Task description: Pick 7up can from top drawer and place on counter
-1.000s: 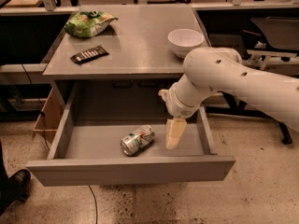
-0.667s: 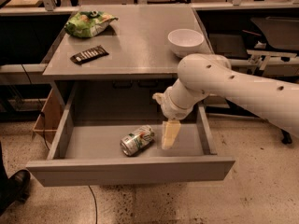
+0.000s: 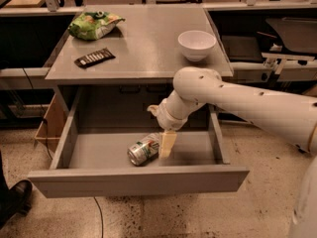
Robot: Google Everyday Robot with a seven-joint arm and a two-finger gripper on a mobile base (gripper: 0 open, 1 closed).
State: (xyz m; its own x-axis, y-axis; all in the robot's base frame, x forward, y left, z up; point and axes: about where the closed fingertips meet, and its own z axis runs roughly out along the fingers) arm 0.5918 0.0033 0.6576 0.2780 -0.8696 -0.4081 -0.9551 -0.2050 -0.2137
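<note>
The 7up can point(image 3: 142, 151) lies on its side on the floor of the open top drawer point(image 3: 138, 181), near the front, silver end facing front left. My gripper point(image 3: 166, 144) hangs down from the white arm point(image 3: 237, 100) inside the drawer, right against the can's right end. The counter point(image 3: 143, 43) is the grey cabinet top above the drawer.
On the counter stand a white bowl point(image 3: 196, 44) at the right, a green snack bag point(image 3: 94, 24) at the back left and a dark flat bar point(image 3: 94, 57). A wooden crate point(image 3: 48, 125) sits left of the cabinet. A shoe point(image 3: 12, 197) shows at lower left.
My gripper has moved left and down inside the drawer, closing the gap to the can's right end. The can has not moved.
</note>
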